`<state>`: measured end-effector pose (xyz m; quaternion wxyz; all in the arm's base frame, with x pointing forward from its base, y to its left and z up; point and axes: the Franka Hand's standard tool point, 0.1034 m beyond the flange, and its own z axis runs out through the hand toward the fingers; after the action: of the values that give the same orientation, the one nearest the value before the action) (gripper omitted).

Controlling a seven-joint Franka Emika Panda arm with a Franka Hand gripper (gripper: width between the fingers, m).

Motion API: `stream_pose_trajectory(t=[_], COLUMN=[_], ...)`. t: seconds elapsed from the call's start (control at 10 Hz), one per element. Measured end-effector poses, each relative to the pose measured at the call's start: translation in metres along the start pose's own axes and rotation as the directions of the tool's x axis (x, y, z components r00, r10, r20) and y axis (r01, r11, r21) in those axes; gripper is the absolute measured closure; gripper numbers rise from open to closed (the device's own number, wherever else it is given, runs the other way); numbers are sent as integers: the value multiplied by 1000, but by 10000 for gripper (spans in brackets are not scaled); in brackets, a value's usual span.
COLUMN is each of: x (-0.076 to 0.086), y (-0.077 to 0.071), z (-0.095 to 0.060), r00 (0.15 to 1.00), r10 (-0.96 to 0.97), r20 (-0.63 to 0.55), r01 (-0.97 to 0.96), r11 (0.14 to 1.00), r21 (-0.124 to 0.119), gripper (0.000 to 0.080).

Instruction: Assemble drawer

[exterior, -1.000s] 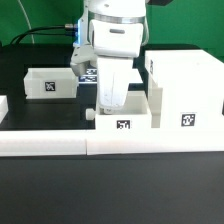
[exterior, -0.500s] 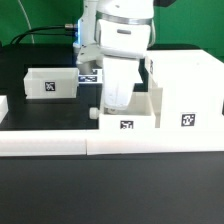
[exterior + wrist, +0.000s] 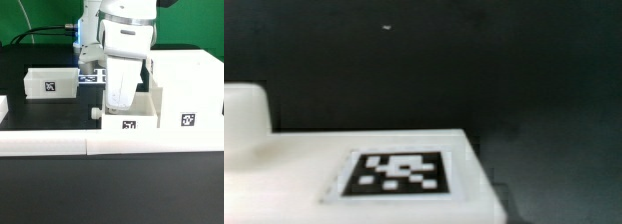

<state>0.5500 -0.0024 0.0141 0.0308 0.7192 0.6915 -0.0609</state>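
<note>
The large boxy drawer housing [image 3: 186, 88] stands at the exterior view's right, with a tag on its front. A small open-top tray [image 3: 128, 122] with a tag and a side knob [image 3: 95, 113] sits right beside the housing's open side. My gripper [image 3: 120, 100] reaches down into this tray and its fingertips are hidden behind the tray's walls. It appears shut on a tray wall. The wrist view shows the tray's tagged face [image 3: 399, 172] and the knob [image 3: 242, 115], but no fingers. The second small tray [image 3: 50, 82] lies apart at the exterior view's left.
The long low white border wall [image 3: 60, 143] runs along the front, just before the tray and housing. The marker board [image 3: 90, 75] lies behind the arm. A white piece [image 3: 3, 106] shows at the left edge.
My gripper and the tray it reaches into have slid toward the exterior view's right, closer to the housing. The left tray and the housing have not moved.
</note>
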Motion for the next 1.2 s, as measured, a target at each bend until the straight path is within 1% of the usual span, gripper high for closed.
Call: stream_pose_trajectory(t=[0.2,0.3,0.4,0.6,0.9,1.2], x=[1,1,2,3,2,2], y=[2,3,3,1,1,-3], z=[-2,-1,0,2,3,3], r00=[1000,1000,1000,1000,1000,1000], r10=[18,17,16,13,14,-6], r20=[-9,-11,-17,-21,-20,-9], r01=[-18,-17,-17,-14,-15,6], r11=[1000,999,999,998,998,1000], r21=[-24,-32,-48,-58,-56,-28], gripper=[757,757,757,757,757,757])
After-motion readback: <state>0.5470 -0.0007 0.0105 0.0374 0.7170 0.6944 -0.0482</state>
